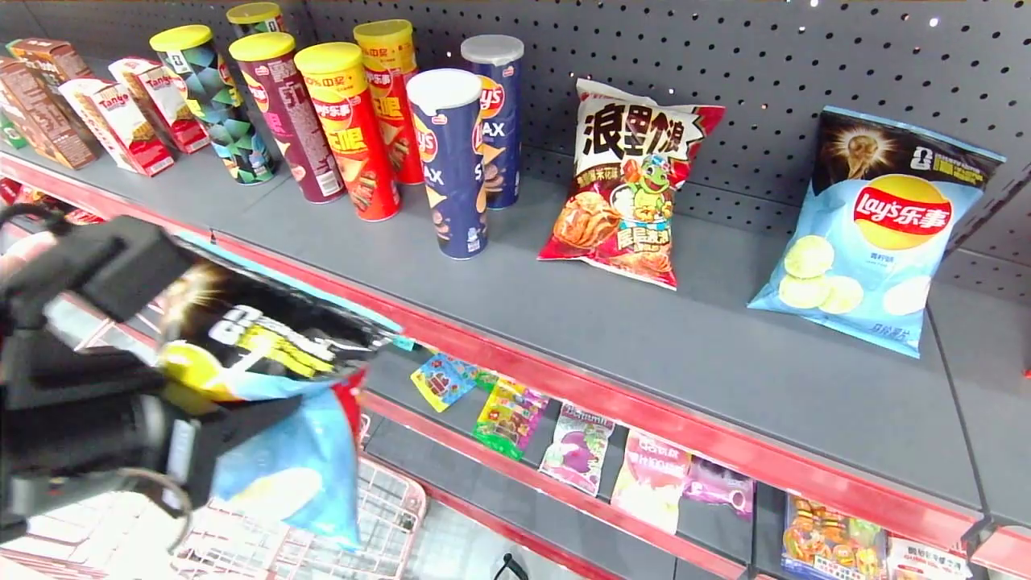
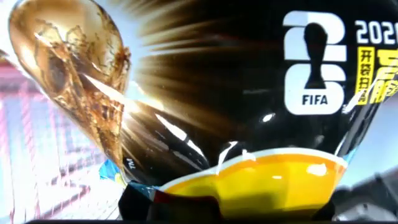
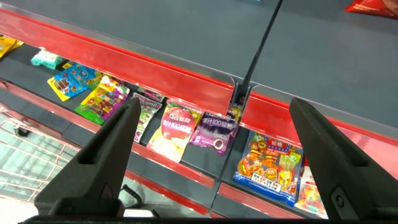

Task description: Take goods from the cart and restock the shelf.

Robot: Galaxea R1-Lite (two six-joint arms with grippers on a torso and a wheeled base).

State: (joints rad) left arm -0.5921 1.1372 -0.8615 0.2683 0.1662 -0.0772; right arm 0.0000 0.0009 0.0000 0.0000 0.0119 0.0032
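Left gripper (image 1: pixel 193 362) sits low at far left, fingers clamped on both faces of a blue-and-black foil chip bag (image 1: pixel 298 459). The bag hangs tilted in the air above the red wire cart (image 1: pixel 387 499), below and in front of the grey metal top shelf (image 1: pixel 644 338), and does not touch it. In the left wrist view the bag's black top panel (image 2: pixel 236 93) is right against the lens.

On the shelf, left to right:
- red and brown cardboard snack boxes (image 1: pixel 121 121), leaning
- 7 tall crisp cans (image 1: pixel 346 129), upright, packed close
- 1 red foil chip bag (image 1: pixel 628 185) propped on the pegboard back
- 1 light-blue foil chip bag (image 1: pixel 878 242), well apart from the red one and matching the held bag

Small colourful candy packets (image 1: pixel 580 447) lie on the lower shelf.

Right gripper (image 3: pixel 216 106) hovers over the lower shelf edge, fingers spread wide with nothing between them.

Progress, as a judgement: 1 matching bag is already stocked. The held bag is out of the cart but not yet placed. It needs lifting onto the top shelf, probably into the bare stretch beside the light-blue bag. I cannot tell what is left in the cart.
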